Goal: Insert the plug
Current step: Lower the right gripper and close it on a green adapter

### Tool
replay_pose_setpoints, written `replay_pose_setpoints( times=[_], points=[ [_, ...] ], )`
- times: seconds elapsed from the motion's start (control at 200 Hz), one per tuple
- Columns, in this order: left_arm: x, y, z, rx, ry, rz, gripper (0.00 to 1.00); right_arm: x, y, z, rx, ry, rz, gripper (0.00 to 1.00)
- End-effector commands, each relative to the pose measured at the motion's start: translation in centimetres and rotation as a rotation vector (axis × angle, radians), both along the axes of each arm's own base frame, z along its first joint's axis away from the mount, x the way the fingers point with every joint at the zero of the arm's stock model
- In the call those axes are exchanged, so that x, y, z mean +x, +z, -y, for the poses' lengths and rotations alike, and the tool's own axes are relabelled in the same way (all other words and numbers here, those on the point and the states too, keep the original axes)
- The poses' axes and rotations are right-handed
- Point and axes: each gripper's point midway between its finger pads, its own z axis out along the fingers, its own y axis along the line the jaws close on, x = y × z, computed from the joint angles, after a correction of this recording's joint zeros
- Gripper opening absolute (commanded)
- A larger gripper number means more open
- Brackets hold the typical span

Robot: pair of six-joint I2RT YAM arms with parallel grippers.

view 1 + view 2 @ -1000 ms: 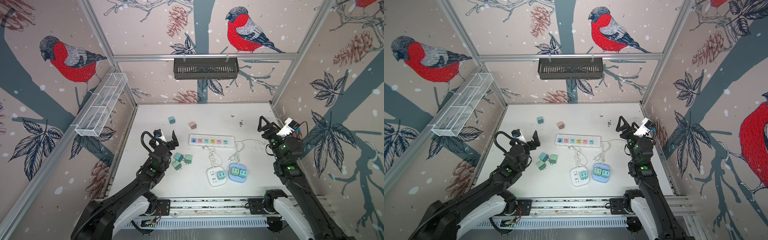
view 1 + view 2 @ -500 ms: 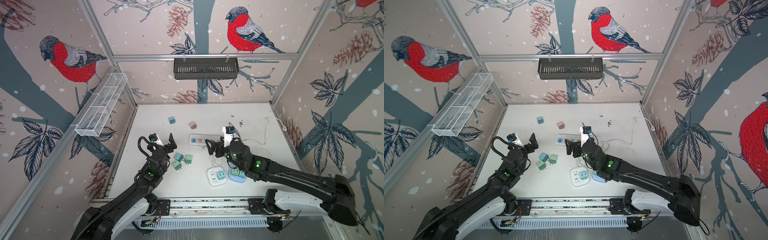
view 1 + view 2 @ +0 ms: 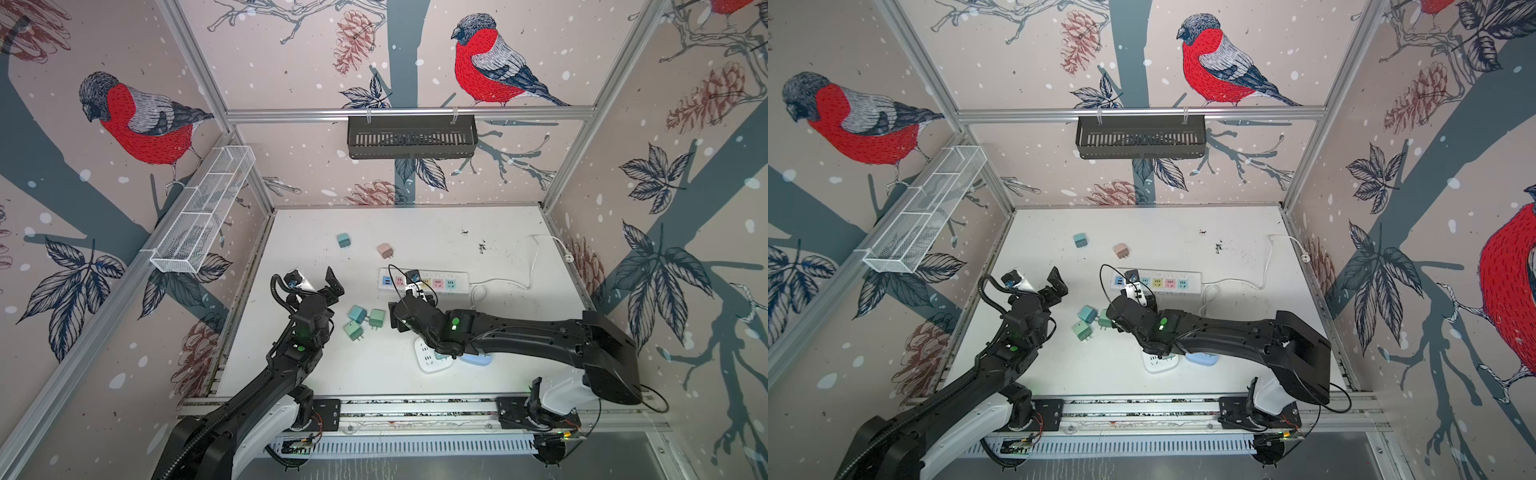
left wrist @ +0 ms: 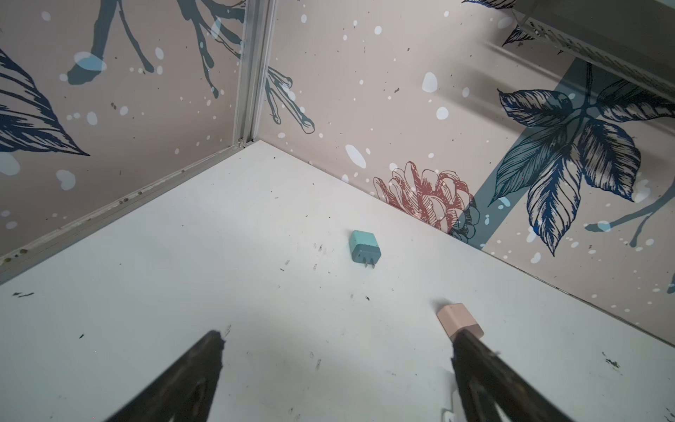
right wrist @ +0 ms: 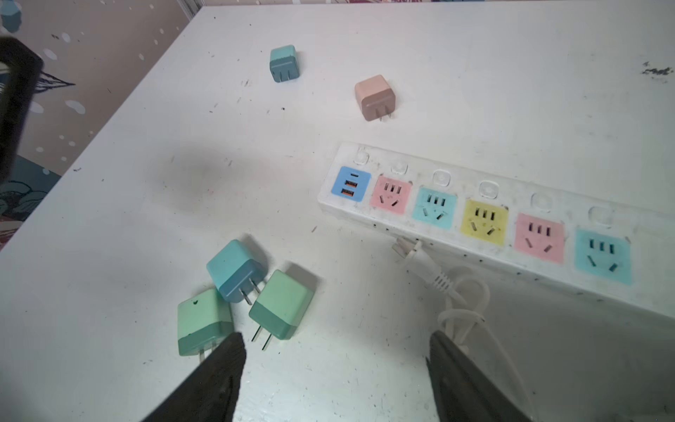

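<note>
A white power strip [image 3: 440,284] [image 5: 475,215] with coloured sockets lies mid-table. Three plugs lie together to its left: a blue plug [image 3: 357,313] [image 5: 235,268], a green plug [image 3: 377,318] [image 5: 281,305] and a second green plug [image 3: 353,331] [image 5: 202,321], all on their sides with their prongs showing. My right gripper [image 3: 394,319] [image 5: 336,350] hovers just right of this cluster, open, with only bare table between its fingers. My left gripper [image 3: 328,291] [image 4: 338,343] is open and empty, raised left of the plugs.
A teal plug [image 3: 343,240] [image 4: 365,246] and a pink plug [image 3: 385,250] [image 4: 458,319] lie farther back. A white square socket block [image 3: 432,357] and a blue one [image 3: 476,358] sit under my right arm. The strip's white cable [image 3: 532,266] loops right. Walls enclose the table.
My right arm has swung from the right wall across the table to the three plugs, and its jaws have narrowed a little. My left gripper has barely moved.
</note>
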Motion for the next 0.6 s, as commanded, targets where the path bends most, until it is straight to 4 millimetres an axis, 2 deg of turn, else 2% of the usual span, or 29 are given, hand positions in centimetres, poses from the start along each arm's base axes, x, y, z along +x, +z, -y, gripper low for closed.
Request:
replay_pose_setpoints(
  times=[0.0,0.46,0.595],
  points=[
    [0.2,0.4,0.1,-0.052,0.000,0.025,0.97,0.1,-0.9,-0.8,-0.006,-0.012,-0.017,0.78],
    [0.9,0.6,1.3,-0.042,-0.055,0.003,0.97,2.1,-6.7,-3.6,-0.148,-0.024,-0.086,0.71],
    [1.0,0.6,1.3,-0.042,-0.055,0.002,0.97,2.4,-7.6,-4.1,-0.156,-0.021,-0.103,0.70]
  ],
)
